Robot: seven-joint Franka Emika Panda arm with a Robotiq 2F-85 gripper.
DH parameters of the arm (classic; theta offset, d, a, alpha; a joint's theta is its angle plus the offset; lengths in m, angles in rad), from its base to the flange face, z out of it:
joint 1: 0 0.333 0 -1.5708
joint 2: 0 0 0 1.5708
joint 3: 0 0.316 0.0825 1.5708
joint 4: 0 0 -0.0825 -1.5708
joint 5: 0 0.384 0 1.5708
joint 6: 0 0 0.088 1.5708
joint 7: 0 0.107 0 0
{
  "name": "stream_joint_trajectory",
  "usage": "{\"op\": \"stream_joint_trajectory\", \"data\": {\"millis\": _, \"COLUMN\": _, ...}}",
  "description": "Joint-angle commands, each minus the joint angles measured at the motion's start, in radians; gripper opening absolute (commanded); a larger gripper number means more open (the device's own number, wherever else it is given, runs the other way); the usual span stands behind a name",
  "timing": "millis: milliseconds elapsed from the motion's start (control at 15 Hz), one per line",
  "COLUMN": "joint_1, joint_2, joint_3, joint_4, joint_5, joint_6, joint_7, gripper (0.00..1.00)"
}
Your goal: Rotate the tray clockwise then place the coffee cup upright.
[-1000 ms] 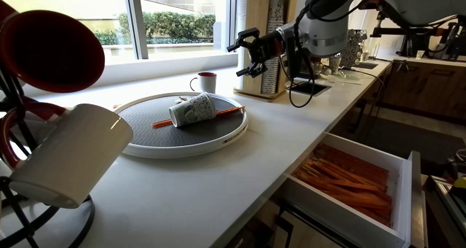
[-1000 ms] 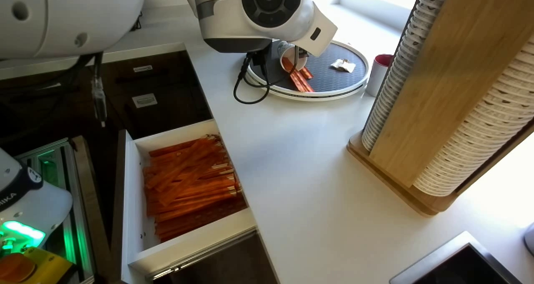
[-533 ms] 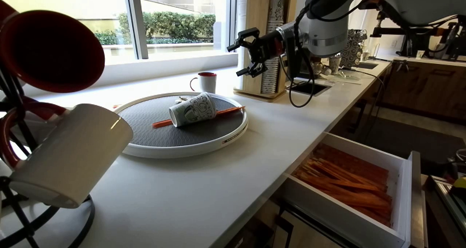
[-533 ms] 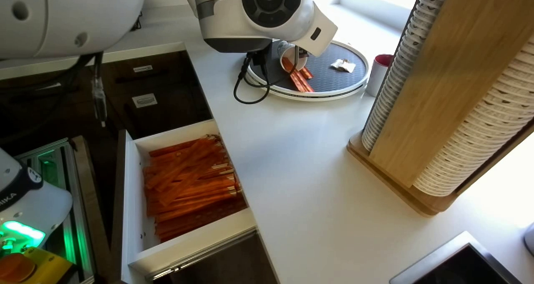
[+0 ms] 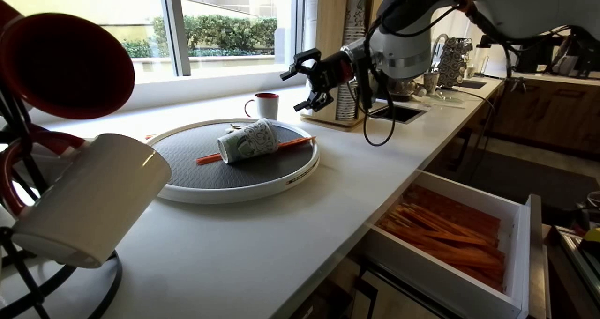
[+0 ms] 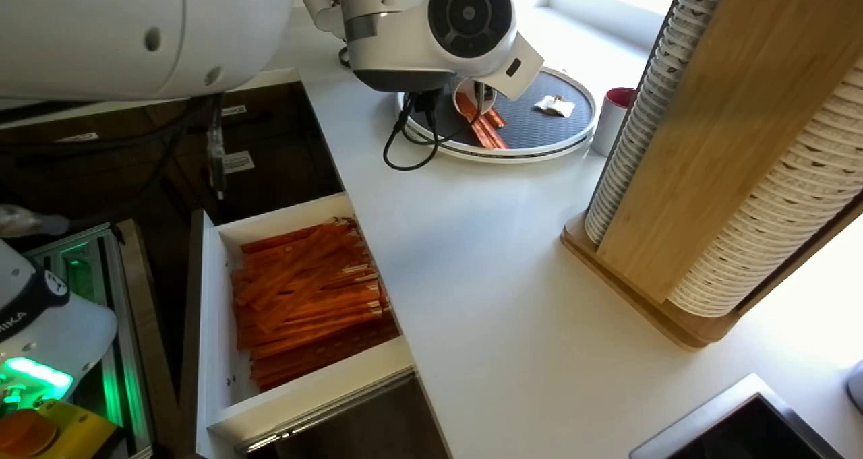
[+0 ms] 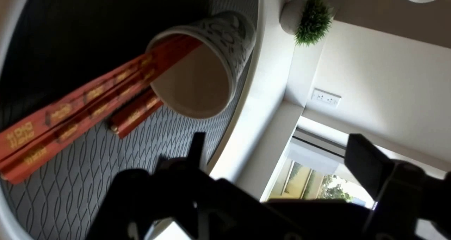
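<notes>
The coffee cup (image 5: 251, 141) lies on its side on the tray (image 5: 185, 176), between the back and front edges of the counter (image 5: 234, 248), long axis roughly along them, mouth toward the gripper (image 5: 293, 91), which tilts downward, raised, fingers spread. In the wrist view I see orange packets (image 7: 95, 92) entering that mouth; an exterior view shows me its base (image 5: 225, 150).

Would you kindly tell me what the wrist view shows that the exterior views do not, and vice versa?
Only the wrist view shows the grassy potted plant and distinct gold markings on the orange-red packets.
Only the exterior views show the open drawer, the wooden cup holder and the standing mug with a red interior.
All share the tray, the coffee cup lying on its side, and those packets.
</notes>
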Motion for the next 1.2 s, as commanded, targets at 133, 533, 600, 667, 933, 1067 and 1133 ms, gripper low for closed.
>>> {"op": "stream_joint_trajectory", "data": {"millis": 133, "joint_1": 0.166, "joint_2": 0.045, "joint_3": -0.110, "joint_4": 0.194, "joint_5": 0.055, "joint_6": -0.133, "joint_7": -0.025, "gripper": 1.00}}
{"op": "stream_joint_trajectory", "data": {"millis": 533, "joint_1": 0.296, "joint_2": 0.068, "joint_3": -0.194, "joint_4": 0.349, "joint_5": 0.138, "joint_6": -0.256, "joint_7": -0.052, "gripper": 1.00}}
{"op": "stream_joint_trajectory", "data": {"millis": 600, "joint_1": 0.313, "joint_2": 0.071, "joint_3": -0.203, "joint_4": 0.370, "joint_5": 0.152, "joint_6": -0.274, "joint_7": -0.061, "gripper": 1.00}}
{"op": "stream_joint_trajectory", "data": {"millis": 667, "joint_1": 0.331, "joint_2": 0.069, "joint_3": -0.216, "joint_4": 0.389, "joint_5": 0.166, "joint_6": -0.288, "joint_7": -0.066, "gripper": 1.00}}
{"op": "stream_joint_trajectory", "data": {"millis": 933, "joint_1": 0.393, "joint_2": 0.066, "joint_3": -0.260, "joint_4": 0.458, "joint_5": 0.226, "joint_6": -0.351, "joint_7": -0.089, "gripper": 0.73}}
{"op": "stream_joint_trajectory", "data": {"millis": 1067, "joint_1": 0.419, "joint_2": 0.061, "joint_3": -0.283, "joint_4": 0.484, "joint_5": 0.255, "joint_6": -0.378, "joint_7": -0.096, "gripper": 0.52}}
{"op": "stream_joint_trajectory", "data": {"millis": 1133, "joint_1": 0.430, "joint_2": 0.058, "joint_3": -0.293, "joint_4": 0.493, "joint_5": 0.270, "joint_6": -0.391, "joint_7": -0.100, "gripper": 0.45}}
